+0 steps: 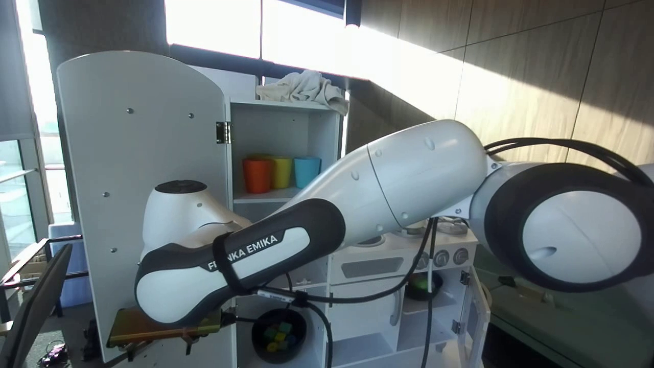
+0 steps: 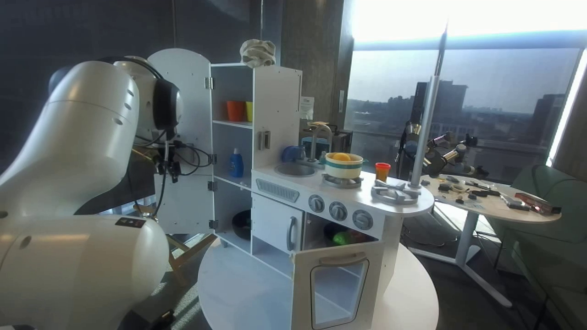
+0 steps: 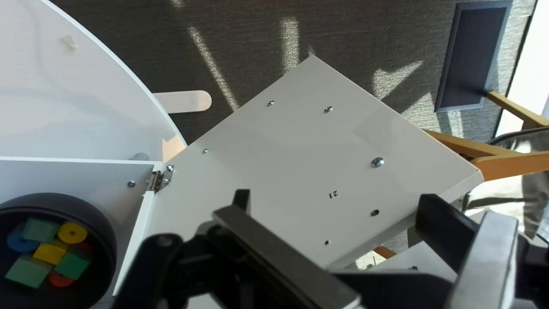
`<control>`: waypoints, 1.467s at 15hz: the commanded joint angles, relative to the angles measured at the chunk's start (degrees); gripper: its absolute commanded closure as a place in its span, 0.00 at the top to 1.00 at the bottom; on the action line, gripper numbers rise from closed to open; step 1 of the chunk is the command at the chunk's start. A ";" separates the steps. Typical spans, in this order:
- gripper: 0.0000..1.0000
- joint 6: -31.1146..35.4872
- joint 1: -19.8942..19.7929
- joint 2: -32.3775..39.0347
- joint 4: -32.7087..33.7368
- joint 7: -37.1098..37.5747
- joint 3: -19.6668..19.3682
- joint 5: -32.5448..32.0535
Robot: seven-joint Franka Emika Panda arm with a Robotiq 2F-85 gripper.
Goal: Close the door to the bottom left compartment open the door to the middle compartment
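The bottom left compartment's white door stands open in the wrist view (image 3: 291,146) and in an exterior view (image 2: 190,206). Its hinge (image 3: 158,180) joins the cabinet. My gripper (image 3: 343,214) is open, its fingers in front of the door's inner face near its free edge. No object shows between them; I cannot tell whether they touch the door. In an exterior view my gripper (image 2: 168,167) hangs before the open doors. The middle compartment's door (image 2: 270,220) is shut, with a grey handle (image 2: 291,233); it also shows shut in an exterior view (image 1: 360,312).
The tall arched upper door (image 1: 148,133) stands open. The right oven door (image 2: 339,293) is open too. A black bowl (image 3: 64,201) of coloured blocks sits in the bottom left compartment. The cabinet stands on a round white table (image 3: 77,98). A wooden-legged chair (image 3: 514,167) is beyond the door.
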 commanded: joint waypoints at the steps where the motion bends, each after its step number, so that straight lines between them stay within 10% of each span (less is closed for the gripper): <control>1: 1.00 1.03 1.18 0.38 1.66 1.70 -0.61 -0.81; 22: 1.00 -5.24 6.86 2.80 6.34 4.11 -8.16 -5.43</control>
